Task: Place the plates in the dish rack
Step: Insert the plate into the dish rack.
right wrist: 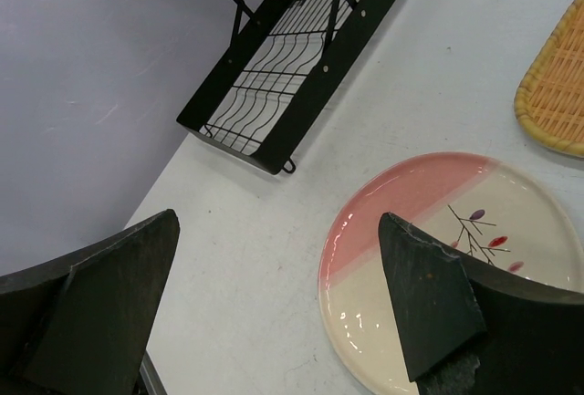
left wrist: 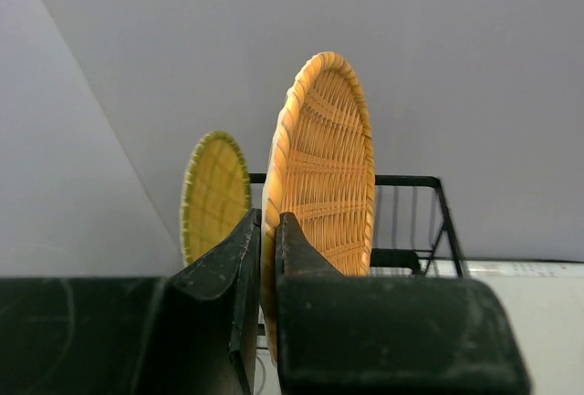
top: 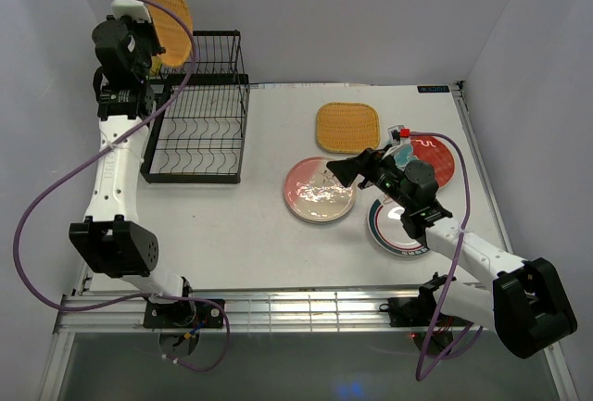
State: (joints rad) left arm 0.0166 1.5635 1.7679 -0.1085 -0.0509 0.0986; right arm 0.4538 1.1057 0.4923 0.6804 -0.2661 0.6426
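Half the red plate (top: pixel 443 168) hides behind our right arm. Our left claw (left wrist: pixel 269 222) pinches the round woven plate (left wrist: pixel 324 176) upright above the dish rack (top: pixel 199 132); our right claw (right wrist: pixel 278 222) gapes over the pink-and-white plate (right wrist: pixel 401 196).

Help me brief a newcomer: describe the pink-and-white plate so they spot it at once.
From the black wire dish rack on the white table, look right. The round pink-and-white plate lies flat nearest the rack, in front of the yellow-orange woven rounded-square plate. It alone is half pink, half cream, with a twig drawing.
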